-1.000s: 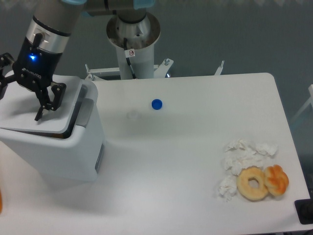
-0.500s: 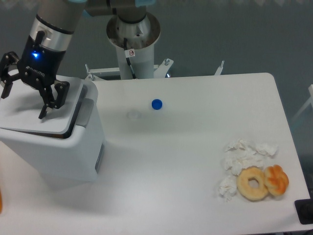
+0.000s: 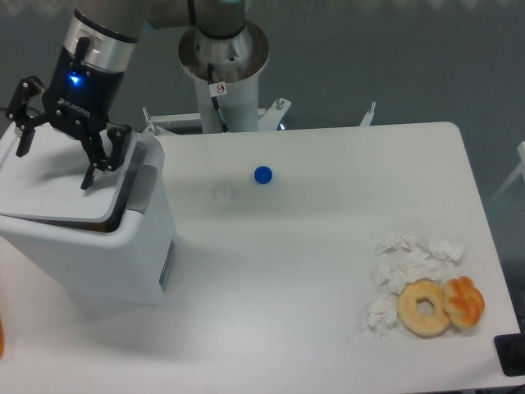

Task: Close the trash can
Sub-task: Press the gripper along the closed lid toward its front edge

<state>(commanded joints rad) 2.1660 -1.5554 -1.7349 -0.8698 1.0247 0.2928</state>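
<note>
White and boxy, the trash can (image 3: 86,246) sits at the left of the frame with its lid (image 3: 61,182) still slightly open, while the gripper (image 3: 54,162) hovers above, fingers spread and empty, apparently because nothing needs holding.

Trash can (image 3: 90,246) at table's (image 3: 328,271) left edge, gripper (image 3: 53,160) above its lid, bottle cap (image 3: 262,174) mid-table toward rear, crumpled tissues (image 3: 406,263) front right, donut (image 3: 423,308) just beside pastry (image 3: 464,301) in front of tissues, robot base (image 3: 223,74) behind table
</note>
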